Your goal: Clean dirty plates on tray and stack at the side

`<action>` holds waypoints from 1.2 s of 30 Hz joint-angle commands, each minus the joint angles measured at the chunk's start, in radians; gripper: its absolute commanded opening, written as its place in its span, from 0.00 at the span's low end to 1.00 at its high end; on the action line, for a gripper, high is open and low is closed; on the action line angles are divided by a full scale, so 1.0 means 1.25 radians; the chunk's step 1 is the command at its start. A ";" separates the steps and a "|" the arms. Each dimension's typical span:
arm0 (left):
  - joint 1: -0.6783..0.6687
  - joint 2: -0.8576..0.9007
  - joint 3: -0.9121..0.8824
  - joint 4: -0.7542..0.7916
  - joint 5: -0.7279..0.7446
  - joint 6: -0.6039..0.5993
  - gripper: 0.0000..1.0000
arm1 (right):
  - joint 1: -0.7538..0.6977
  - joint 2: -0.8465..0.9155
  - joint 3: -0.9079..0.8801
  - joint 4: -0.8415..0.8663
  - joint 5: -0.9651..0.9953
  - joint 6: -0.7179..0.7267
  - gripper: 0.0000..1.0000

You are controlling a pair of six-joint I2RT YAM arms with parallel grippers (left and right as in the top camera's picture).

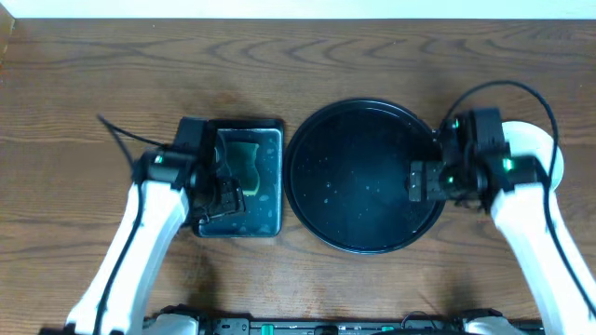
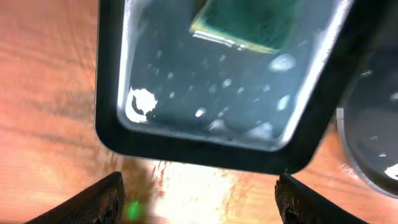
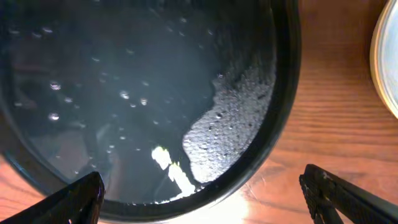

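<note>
The large round black tray [image 1: 321, 130] sits at the table's middle, wet with droplets and a foam patch [image 3: 233, 124], with no plate on it; it also fills the right wrist view [image 3: 124, 74]. A pale plate lies on the table just right of the tray, mostly hidden under my right arm; one pale rim shows in the right wrist view [image 3: 387, 62]. My right gripper [image 1: 419, 181] is open and empty over the tray's right rim [image 3: 202, 185]. My left gripper [image 1: 223, 197] is open and empty over the rectangular tray's near edge [image 2: 200, 190].
A smaller rectangular black tray [image 1: 265, 221] stands left of the round tray, wet inside [image 2: 205, 152]. A green-yellow sponge [image 1: 244, 160] lies in its far part [image 2: 249, 22]. Bare wooden table lies around both trays.
</note>
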 commanded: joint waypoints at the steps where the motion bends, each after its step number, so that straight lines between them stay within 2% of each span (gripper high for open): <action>1: -0.009 -0.105 -0.047 0.034 -0.002 0.016 0.79 | 0.031 -0.124 -0.086 0.038 0.039 0.052 0.99; 6: -0.009 -0.269 -0.120 0.091 -0.002 0.032 0.79 | 0.037 -0.291 -0.156 0.051 0.063 0.052 0.99; 14: -0.009 -0.511 -0.183 0.133 -0.002 0.037 0.79 | 0.037 -0.471 -0.163 0.029 0.083 0.052 0.99; 19: -0.009 -0.550 -0.183 0.135 -0.002 0.030 0.80 | 0.037 -0.493 -0.163 0.005 0.082 0.052 0.99; 36: -0.009 -0.542 -0.183 0.134 -0.002 0.028 0.80 | 0.037 -0.491 -0.163 -0.003 0.082 0.052 0.99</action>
